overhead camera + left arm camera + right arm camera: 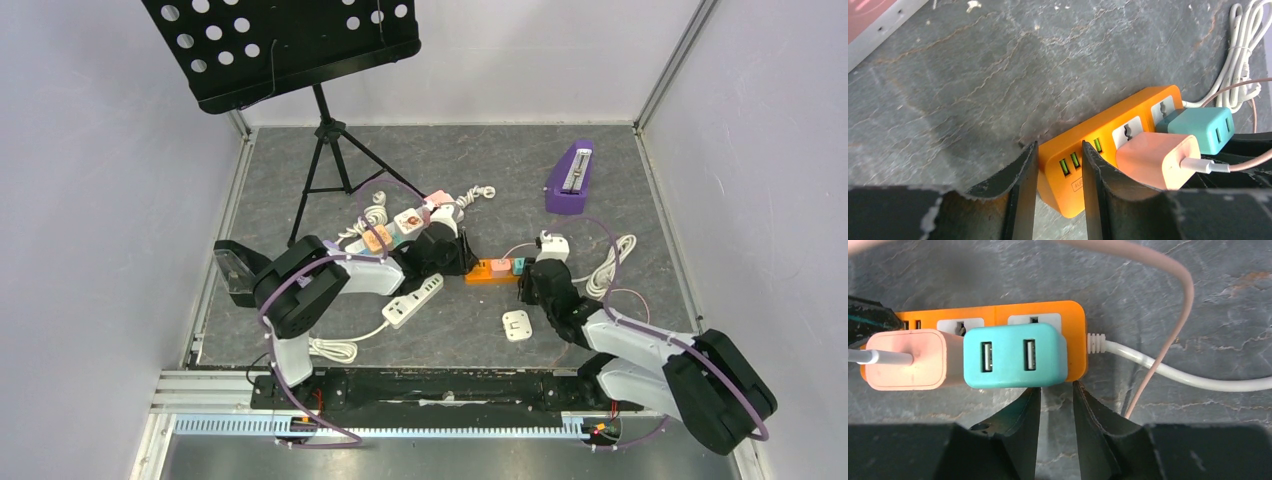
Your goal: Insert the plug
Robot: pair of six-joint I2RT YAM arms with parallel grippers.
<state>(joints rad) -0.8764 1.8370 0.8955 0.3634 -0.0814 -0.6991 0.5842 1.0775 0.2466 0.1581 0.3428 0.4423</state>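
Note:
An orange power strip [488, 271] lies mid-table. A teal USB adapter [1015, 356] and a pink adapter [908, 360] with a pink cable sit plugged into its sockets side by side. They also show in the left wrist view, teal adapter [1198, 127] and pink adapter [1155, 160]. My left gripper [1060, 167] is partly open over the strip's USB end [1068, 170], not gripping it. My right gripper [1054, 392] is open with a narrow empty gap. Its tips sit just at the near edge of the teal adapter and the strip, holding nothing.
A white power strip [413, 300] and a white adapter [516, 325] lie near the front. Another strip with several adapters [395, 228] lies behind the left arm. A purple device [572, 180], a music stand [325, 150] and coiled white cable [615, 262] stand around.

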